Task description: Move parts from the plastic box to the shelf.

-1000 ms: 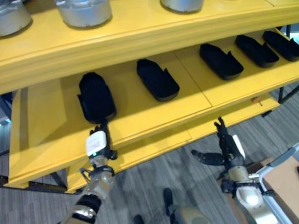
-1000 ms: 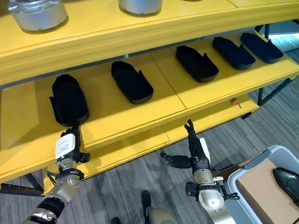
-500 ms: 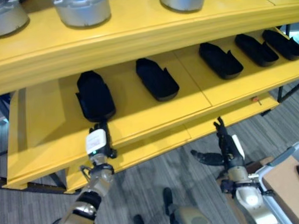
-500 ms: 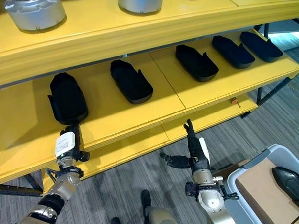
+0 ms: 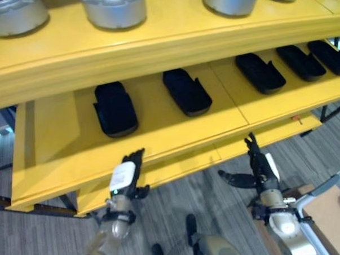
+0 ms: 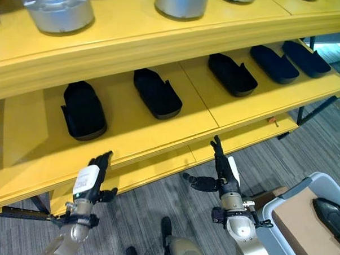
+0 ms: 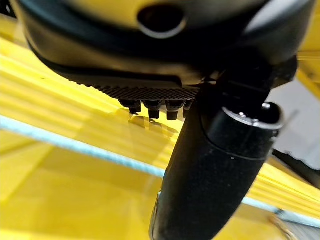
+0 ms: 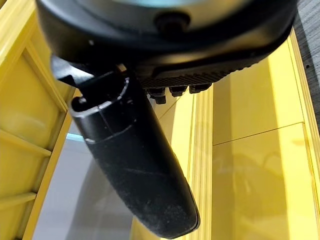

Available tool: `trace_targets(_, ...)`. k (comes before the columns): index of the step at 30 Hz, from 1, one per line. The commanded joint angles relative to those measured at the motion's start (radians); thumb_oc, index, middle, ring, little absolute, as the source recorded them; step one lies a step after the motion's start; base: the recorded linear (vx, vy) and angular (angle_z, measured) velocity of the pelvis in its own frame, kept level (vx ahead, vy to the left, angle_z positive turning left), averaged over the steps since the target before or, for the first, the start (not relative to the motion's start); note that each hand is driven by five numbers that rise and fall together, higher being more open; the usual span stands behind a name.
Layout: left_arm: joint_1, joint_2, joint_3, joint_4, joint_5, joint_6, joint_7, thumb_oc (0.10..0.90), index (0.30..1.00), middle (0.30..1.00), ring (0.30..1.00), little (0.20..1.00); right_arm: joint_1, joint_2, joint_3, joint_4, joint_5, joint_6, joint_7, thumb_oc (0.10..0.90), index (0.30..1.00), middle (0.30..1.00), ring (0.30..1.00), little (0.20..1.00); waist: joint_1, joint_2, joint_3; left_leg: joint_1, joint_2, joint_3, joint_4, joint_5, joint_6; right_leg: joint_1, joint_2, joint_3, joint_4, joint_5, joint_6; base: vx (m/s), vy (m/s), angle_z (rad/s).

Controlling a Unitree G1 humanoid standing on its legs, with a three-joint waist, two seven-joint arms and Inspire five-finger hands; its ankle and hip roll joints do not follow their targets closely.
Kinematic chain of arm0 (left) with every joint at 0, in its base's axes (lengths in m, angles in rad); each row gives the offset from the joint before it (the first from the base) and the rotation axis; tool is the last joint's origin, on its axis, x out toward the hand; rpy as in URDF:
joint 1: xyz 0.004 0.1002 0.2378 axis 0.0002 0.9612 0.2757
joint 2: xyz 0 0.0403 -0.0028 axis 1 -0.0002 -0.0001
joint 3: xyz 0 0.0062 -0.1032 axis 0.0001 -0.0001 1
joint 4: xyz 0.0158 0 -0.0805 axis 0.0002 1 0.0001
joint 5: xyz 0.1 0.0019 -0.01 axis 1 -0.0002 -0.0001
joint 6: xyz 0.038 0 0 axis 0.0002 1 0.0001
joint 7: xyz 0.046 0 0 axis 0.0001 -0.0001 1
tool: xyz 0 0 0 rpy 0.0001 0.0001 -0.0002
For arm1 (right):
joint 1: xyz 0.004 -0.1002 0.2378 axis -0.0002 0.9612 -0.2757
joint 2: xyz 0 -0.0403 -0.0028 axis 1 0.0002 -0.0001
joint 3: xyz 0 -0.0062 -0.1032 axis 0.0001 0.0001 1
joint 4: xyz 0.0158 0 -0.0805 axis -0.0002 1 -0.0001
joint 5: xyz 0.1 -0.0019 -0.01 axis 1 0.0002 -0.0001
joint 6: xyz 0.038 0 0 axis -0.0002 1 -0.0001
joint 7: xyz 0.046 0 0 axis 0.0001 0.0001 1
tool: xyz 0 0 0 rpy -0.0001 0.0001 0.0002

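Nearest, the left hand (image 6: pixel 90 179) and right hand (image 6: pixel 224 170) hang empty with fingers straight, below the yellow shelf (image 6: pixel 159 131). At lower right the plastic box (image 6: pixel 286 198) holds what looks like one dark part (image 6: pixel 334 213). Beyond, five black parts (image 6: pixel 157 94) lie on the middle shelf.

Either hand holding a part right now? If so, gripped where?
Nothing is held. The left hand and the right hand are both open and empty below the shelf edge; the nearest black part lies untouched on it.
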Motion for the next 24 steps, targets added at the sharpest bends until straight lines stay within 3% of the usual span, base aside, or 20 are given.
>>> trace_targets(1, -0.015, 0.024, 0.019, -0.057, -0.021, -0.108, -0.057, 0.9, 1.0, 1.0, 1.0, 1.0, -0.08, -0.014, -0.075, -0.134, -0.009, -0.113, -0.004, 0.9, 1.0, 1.0, 1.0, 1.0, 0.016, 0.041, -0.004, 0.051, -0.012, 0.0, -0.004, 0.042, -0.03, -0.076, 0.007, -0.025, 0.117, -0.041, 0.05, -0.04, 0.006, 0.07)
trace_targets(7, 0.143, 0.037, 0.088, -0.159, -0.146, -0.148, -0.117, 0.9, 1.0, 1.0, 1.0, 1.0, -0.073, -0.021, -0.075, -0.134, -0.004, -0.109, 0.011, 0.9, 1.0, 1.0, 1.0, 1.0, 0.041, 0.04, -0.018, 0.058, -0.014, -0.01, -0.004, 0.038, -0.025, -0.058, 0.001, -0.035, 0.129, -0.059, 0.05, -0.03, 0.01, 0.04)
trace_targets(9, 0.197, -0.004, 0.143, -0.188, -0.334, -0.161, -0.162, 0.9, 1.0, 1.0, 1.0, 1.0, -0.073, -0.02, -0.066, -0.123, 0.007, -0.1, 0.023, 0.9, 1.0, 1.0, 1.0, 1.0, 0.058, 0.04, -0.028, 0.07, -0.02, -0.015, -0.004, 0.033, -0.019, -0.042, -0.003, -0.042, 0.134, -0.061, 0.051, -0.08, 0.019, 0.13)
trace_targets(13, 0.221, -0.036, 0.187, -0.205, -0.476, -0.154, -0.184, 0.9, 1.0, 1.0, 1.0, 1.0, -0.07, -0.017, -0.057, -0.112, 0.024, -0.093, 0.037, 0.9, 1.0, 1.0, 1.0, 1.0, 0.066, 0.04, -0.043, 0.066, -0.025, -0.023, -0.004, 0.028, -0.013, -0.039, -0.005, -0.044, 0.139, -0.062, 0.048, -0.08, 0.013, 0.06)
trace_targets(16, 0.248, -0.082, 0.281, -0.253, -0.67, -0.161, -0.202, 0.9, 1.0, 1.0, 1.0, 1.0, -0.062, -0.01, -0.051, -0.099, 0.047, -0.078, 0.069, 0.9, 1.0, 1.0, 1.0, 1.0, 0.079, 0.043, -0.071, 0.051, -0.035, -0.044, -0.004, 0.026, -0.008, -0.055, -0.01, -0.041, 0.158, -0.062, 0.045, -0.12, 0.028, -0.04)
trace_targets(24, 0.205, -0.1, 0.326, -0.309, -0.725, -0.173, -0.23, 0.9, 1.0, 1.0, 1.0, 1.0, -0.044, -0.007, -0.045, -0.093, 0.072, -0.064, 0.125, 0.9, 1.0, 1.0, 1.0, 1.0, 0.081, 0.05, -0.08, 0.08, -0.053, -0.039, -0.004, 0.028, -0.004, -0.062, -0.007, -0.021, 0.209, -0.052, 0.047, -0.08, 0.053, -0.04)
